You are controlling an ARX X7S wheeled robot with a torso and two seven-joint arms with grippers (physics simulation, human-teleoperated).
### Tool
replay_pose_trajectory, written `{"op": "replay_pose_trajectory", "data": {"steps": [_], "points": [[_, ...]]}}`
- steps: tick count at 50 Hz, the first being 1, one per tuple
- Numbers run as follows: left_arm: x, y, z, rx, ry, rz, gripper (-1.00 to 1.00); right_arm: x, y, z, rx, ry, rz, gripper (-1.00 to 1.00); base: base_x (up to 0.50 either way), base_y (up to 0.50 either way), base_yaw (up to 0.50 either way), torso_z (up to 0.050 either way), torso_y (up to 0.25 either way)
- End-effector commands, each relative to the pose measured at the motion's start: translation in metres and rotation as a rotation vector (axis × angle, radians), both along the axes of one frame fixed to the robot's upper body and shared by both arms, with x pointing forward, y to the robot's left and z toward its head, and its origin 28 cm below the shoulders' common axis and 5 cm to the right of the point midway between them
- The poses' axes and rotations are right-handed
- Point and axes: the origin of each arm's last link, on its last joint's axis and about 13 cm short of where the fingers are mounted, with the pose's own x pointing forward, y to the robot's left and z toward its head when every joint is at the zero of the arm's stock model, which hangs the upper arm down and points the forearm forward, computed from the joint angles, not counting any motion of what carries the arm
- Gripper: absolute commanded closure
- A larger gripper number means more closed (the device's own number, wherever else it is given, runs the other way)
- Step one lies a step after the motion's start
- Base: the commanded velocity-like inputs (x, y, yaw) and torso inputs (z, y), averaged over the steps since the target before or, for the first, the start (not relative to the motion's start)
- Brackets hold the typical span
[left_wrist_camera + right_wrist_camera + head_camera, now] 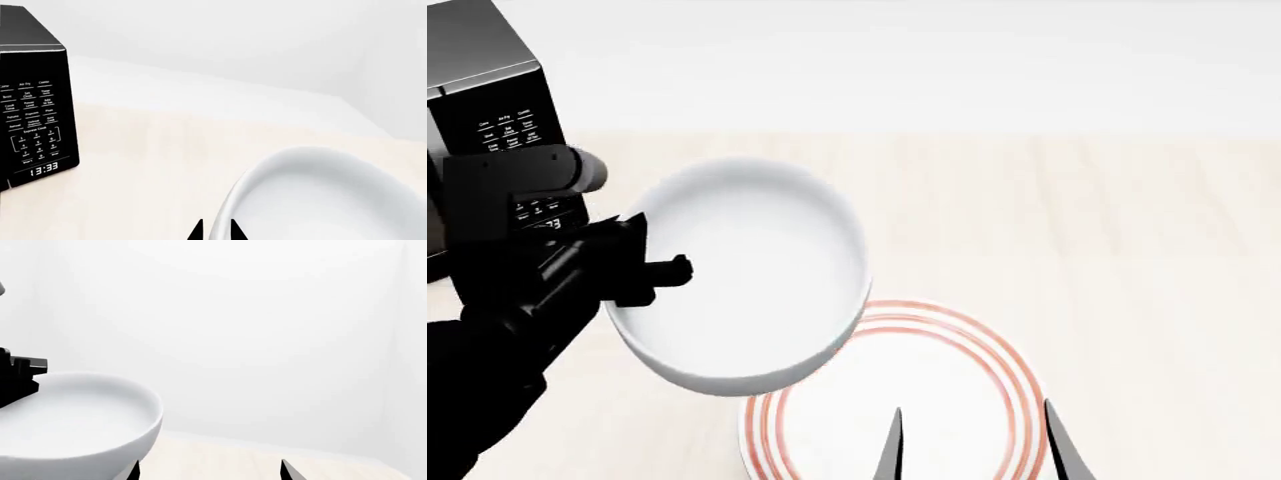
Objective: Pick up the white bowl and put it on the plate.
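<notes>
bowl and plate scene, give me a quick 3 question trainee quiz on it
1. True or false: the bowl already rests flat on the plate.
2. Which gripper grips the bowl's rim: A left, B right?
3. Fill in: the black appliance at the table's left is a ____.

Key
1. False: it hangs tilted in the air, overlapping only the plate's far-left edge in the head view.
2. A: the left gripper; the right gripper is open, empty.
3. Microwave.

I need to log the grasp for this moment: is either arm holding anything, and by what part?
The left gripper holds the white bowl by its rim, at the microwave-side edge. The right gripper is open and holds nothing.
</notes>
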Motion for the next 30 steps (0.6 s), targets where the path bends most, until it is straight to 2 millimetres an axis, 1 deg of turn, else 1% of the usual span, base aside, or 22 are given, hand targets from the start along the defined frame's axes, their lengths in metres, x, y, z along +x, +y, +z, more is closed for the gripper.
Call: {"op": "replay_pose_trajectory", "data": {"steps": [1,10,19,24,30], "points": [[0.006,-0.016,0.004,-0.078,-0.006,-0.056,1.00,0.003,-0.001,0.001,-0.011,-0.014,-0.013,-1.00,0.00,0.00,0.00,0.000,0.000],[0.012,-0.024,0.000,-0.071,0.009,-0.075,1.00,0.003,-0.001,0.000,-0.011,-0.011,-0.010,-1.00,0.00,0.00,0.00,0.000,0.000],[0.016,-0.039,-0.008,-0.038,0.030,-0.112,1.00,0.003,-0.001,0.000,-0.012,-0.012,-0.009,-1.00,0.00,0.00,0.00,0.000,0.001],[0.019,-0.045,-0.007,-0.034,0.028,-0.121,1.00,0.003,0.000,0.000,-0.013,-0.010,-0.005,-1.00,0.00,0.00,0.00,0.000,0.000],[0.021,-0.054,-0.010,-0.040,0.034,-0.137,1.00,0.002,0.000,-0.001,-0.013,-0.009,-0.004,-1.00,0.00,0.00,0.00,0.000,0.002]]}}
